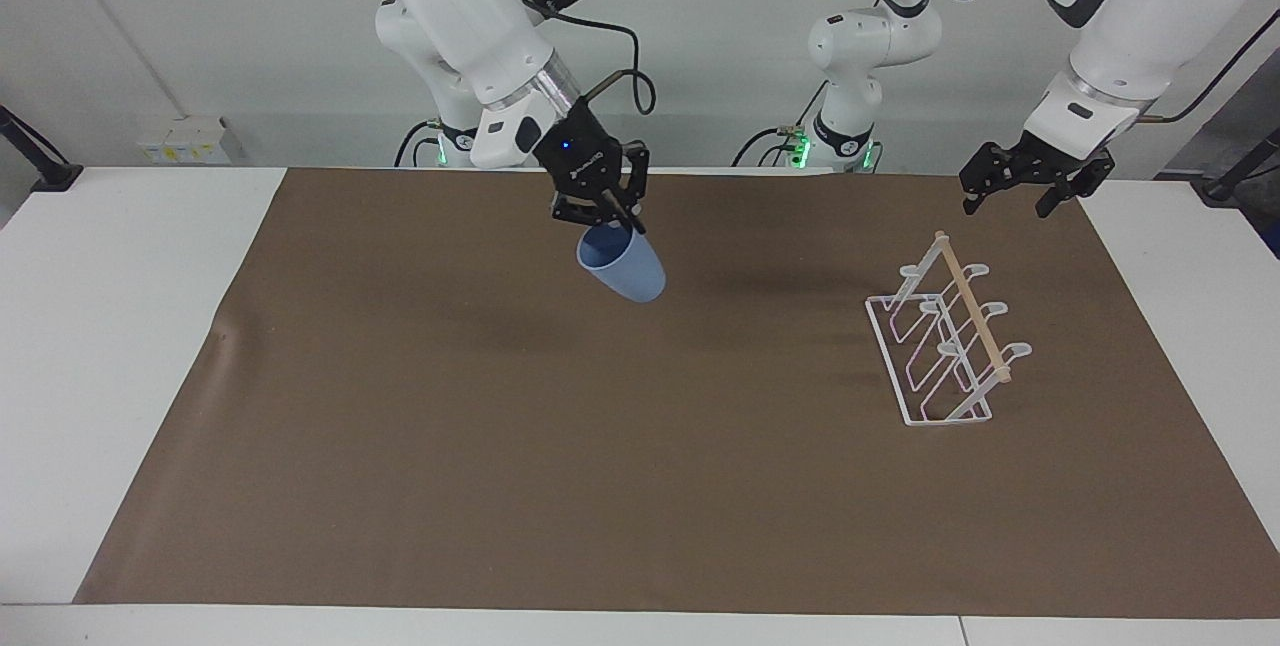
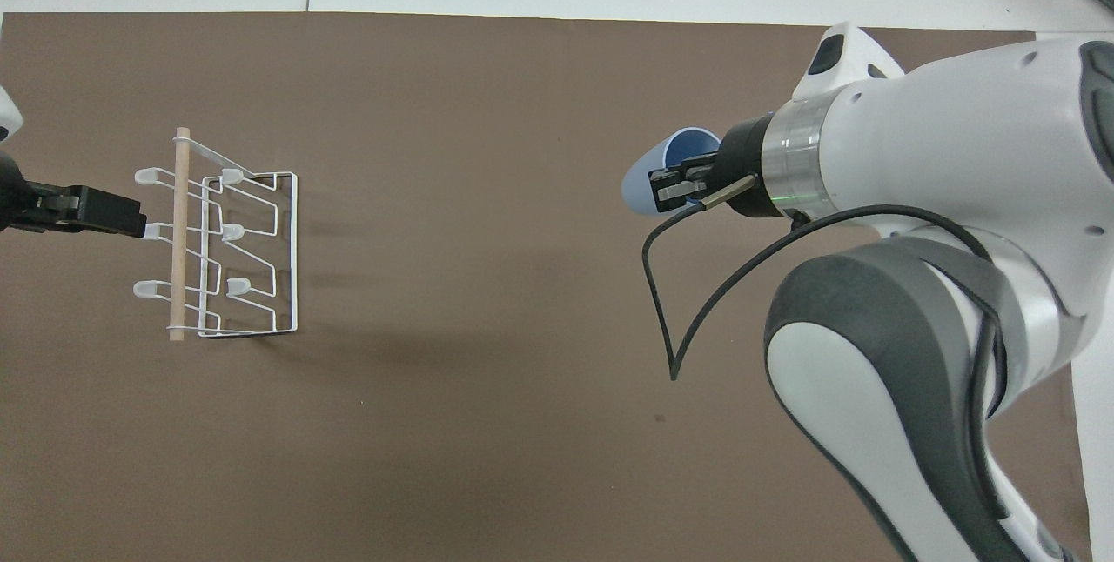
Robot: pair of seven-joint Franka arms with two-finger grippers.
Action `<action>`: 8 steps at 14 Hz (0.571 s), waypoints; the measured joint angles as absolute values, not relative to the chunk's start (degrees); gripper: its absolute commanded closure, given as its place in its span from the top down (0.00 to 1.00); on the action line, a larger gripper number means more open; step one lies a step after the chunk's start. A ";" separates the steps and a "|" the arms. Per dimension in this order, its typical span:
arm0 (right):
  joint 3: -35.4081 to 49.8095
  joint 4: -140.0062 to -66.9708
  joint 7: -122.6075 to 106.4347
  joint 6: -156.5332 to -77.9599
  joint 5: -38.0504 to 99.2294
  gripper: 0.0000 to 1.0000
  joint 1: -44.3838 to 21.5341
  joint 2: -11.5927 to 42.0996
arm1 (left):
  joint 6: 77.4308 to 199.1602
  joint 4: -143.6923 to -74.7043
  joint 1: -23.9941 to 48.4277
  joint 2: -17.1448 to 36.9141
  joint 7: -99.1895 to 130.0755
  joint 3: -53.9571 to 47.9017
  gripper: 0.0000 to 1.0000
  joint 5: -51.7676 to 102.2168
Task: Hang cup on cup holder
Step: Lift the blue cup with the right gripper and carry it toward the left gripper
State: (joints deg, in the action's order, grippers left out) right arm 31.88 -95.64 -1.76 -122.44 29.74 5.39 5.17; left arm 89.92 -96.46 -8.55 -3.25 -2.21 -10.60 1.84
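The light blue plastic cup is held in the air by the right gripper, whose jaws are clenched on its rim. The cup is tilted, with its open mouth up against the gripper and its narrower base pointing down and toward the left arm's end of the counter. In the overhead view the cup is seen partly under the right gripper, with its blue inside visible. It is carried over the middle of the brown mat, well apart from the cup holder.

The white wire cup holder stands on the mat toward the left arm's end of the counter. Its looped prongs are upright and a light wooden dowel runs along its top. No cup is hung on it. In the overhead view the cup holder is shown with its dowel on the side toward the left arm.

The left gripper is held in the air just beside the holder, over the mat's edge, with its jaws released and nothing between them. In the overhead view the left gripper is seen at the dowel side of the holder.
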 measured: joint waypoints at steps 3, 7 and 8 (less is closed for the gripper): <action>31.92 -96.08 1.41 -129.27 36.99 0.00 1.74 5.22 | 86.98 -96.48 -9.89 -3.60 9.79 -10.47 1.00 9.39; 31.98 -96.99 6.20 -143.59 51.64 0.00 -5.04 5.89 | 85.89 -97.29 -11.08 -4.00 35.25 -10.46 1.00 21.80; 31.99 -97.21 7.36 -145.85 54.28 0.00 -6.59 6.01 | 86.40 -98.03 -11.21 -4.23 42.46 -10.47 1.00 25.62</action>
